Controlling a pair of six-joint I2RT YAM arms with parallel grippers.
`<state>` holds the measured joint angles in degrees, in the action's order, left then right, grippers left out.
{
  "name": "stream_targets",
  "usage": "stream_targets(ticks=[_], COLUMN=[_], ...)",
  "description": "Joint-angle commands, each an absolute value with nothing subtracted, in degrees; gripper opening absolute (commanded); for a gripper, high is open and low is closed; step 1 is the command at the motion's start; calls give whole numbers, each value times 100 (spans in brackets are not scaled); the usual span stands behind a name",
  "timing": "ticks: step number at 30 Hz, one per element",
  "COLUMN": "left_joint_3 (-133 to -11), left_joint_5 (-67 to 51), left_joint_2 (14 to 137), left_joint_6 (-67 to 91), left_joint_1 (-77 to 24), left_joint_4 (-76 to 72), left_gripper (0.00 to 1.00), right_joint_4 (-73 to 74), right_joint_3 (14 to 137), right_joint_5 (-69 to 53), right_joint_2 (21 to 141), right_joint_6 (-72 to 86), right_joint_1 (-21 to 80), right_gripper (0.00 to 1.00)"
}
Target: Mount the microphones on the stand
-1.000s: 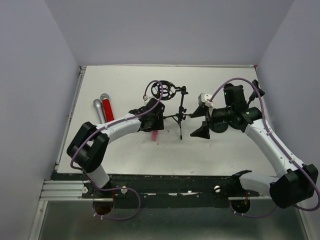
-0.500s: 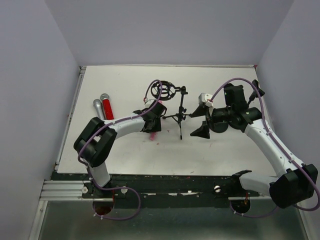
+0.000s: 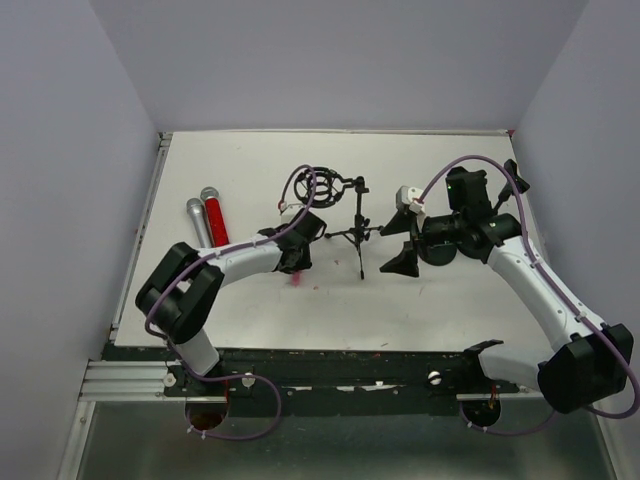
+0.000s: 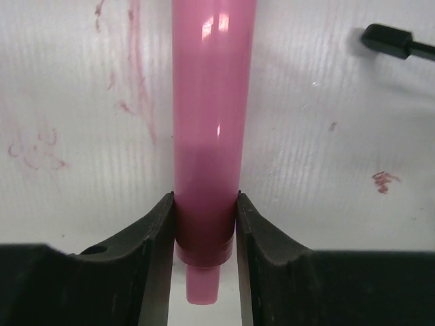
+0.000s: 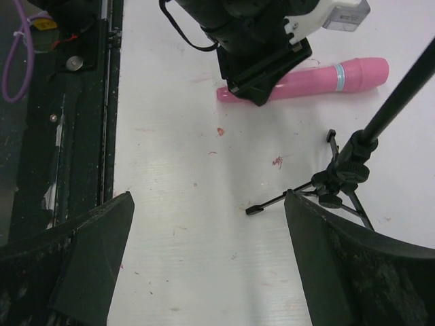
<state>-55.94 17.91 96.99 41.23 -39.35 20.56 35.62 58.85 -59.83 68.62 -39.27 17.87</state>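
The left gripper (image 4: 204,207) has its two black fingers pressed against both sides of the glossy pink stick microphone (image 4: 211,102), close to the narrow tail end. The microphone lies flat on the white table (image 3: 240,160), just left of the black tripod stand with the ring mount (image 3: 358,235). The right gripper (image 5: 207,204) hangs near the stand's other side with its jaws spread wide and nothing between them.

The main risk is the hold itself. It sits far back on a smooth, rounded body, so the long head end may droop or pivot on lifting, or the microphone may slide out altogether. One thin tripod leg tip (image 4: 397,41) lies near the pink body, and a swing of the head end could knock it and shift or tip the light stand. The left arm's purple cable (image 3: 300,185) loops close to the ring mount and might snag there.

The red microphone with a silver mesh head (image 3: 215,218) and the silver-grey microphone (image 3: 197,222) lie side by side well to the left, untouched.

No brand or writing can be read anywhere. The reddish marks on the table look like smudges rather than letters, though they are too faint to be certain.
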Motion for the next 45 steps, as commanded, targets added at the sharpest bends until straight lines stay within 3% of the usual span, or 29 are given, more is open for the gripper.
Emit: stream_targets(ticks=[1,30,38,45], left_joint_3=[-5046,-4914,-5185,-5422], left_joint_5=[1925,1037,1064,-419], left_joint_2=[9036,6216,4563,3753], left_joint_6=[4192,2963,1559,308], left_joint_1=[-3780,-2962,-2575,-2584], left_joint_4=[2242,2320,2348,1161], left_gripper=[5,0,0,0], right_joint_4=[3480,3647,4691,5432], right_joint_3=[5810,5941,7170,8884], right_joint_5=[-6135,-6126,-6205,-6424], right_joint_2=[6926,6864,7040,7453], right_joint_6=[-3937,-3929,-3964,-3482], right_joint_1=[1749,1652,1652,1661], right_gripper=[100,100,100,100])
